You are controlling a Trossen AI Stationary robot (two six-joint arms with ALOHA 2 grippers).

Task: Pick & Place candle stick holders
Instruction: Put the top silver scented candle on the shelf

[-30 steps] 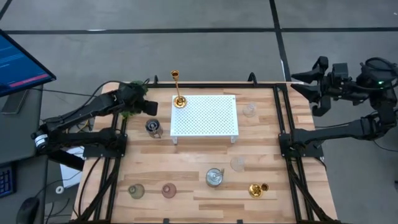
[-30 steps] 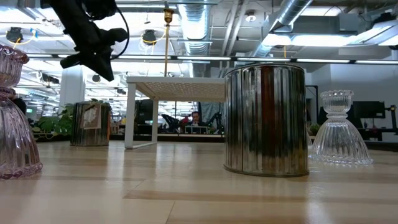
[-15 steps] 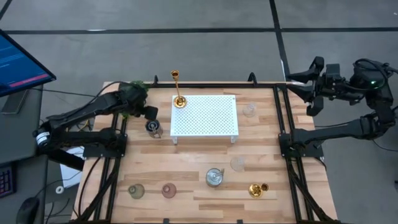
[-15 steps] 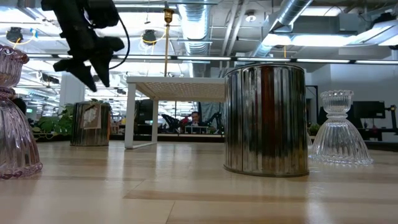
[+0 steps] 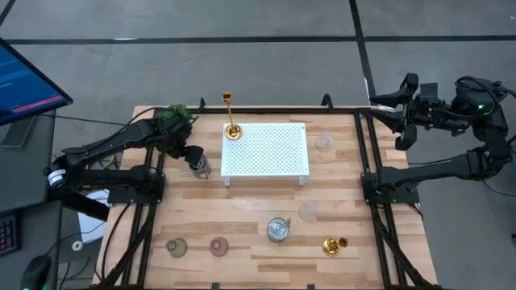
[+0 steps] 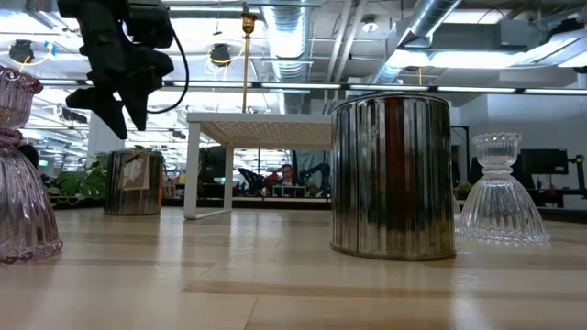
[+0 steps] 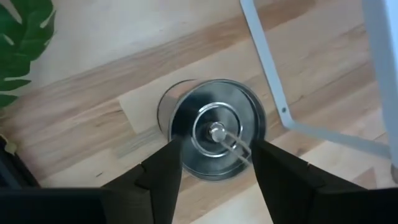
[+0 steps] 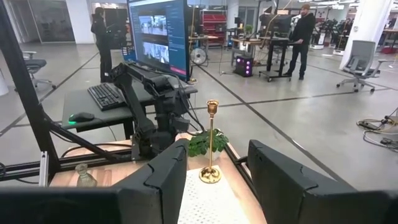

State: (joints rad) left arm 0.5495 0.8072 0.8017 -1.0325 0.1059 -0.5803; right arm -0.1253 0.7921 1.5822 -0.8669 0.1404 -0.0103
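Note:
A silvery cup holder [image 5: 199, 167] stands on its base on the wooden table, just left of the white perforated stand [image 5: 266, 150]. My left gripper [image 5: 192, 155] hangs open above it, slanting down. The left wrist view looks down into the cup [image 7: 214, 127], which shows between the spread fingers [image 7: 163, 171]. In the low view the gripper [image 6: 128, 126] is clear above the cup [image 6: 133, 183]. My right gripper [image 5: 389, 113] waits open, raised beyond the table's far right corner. A tall gold holder [image 5: 231, 121] stands on the stand's far left corner.
A leafy plant [image 5: 174, 118] sits behind the left gripper. Near the front edge stand a greenish holder [image 5: 176, 247], a pinkish one [image 5: 218, 246], a second silvery cup [image 5: 278, 229] and a gold holder [image 5: 332, 246]. Two clear glass holders [image 5: 308, 212] [image 5: 323, 142] stand at right.
My left gripper has opened its shut fingers. It has tipped from nearly level to slanting down and come over the silvery cup beside the stand. The cup has stayed in place.

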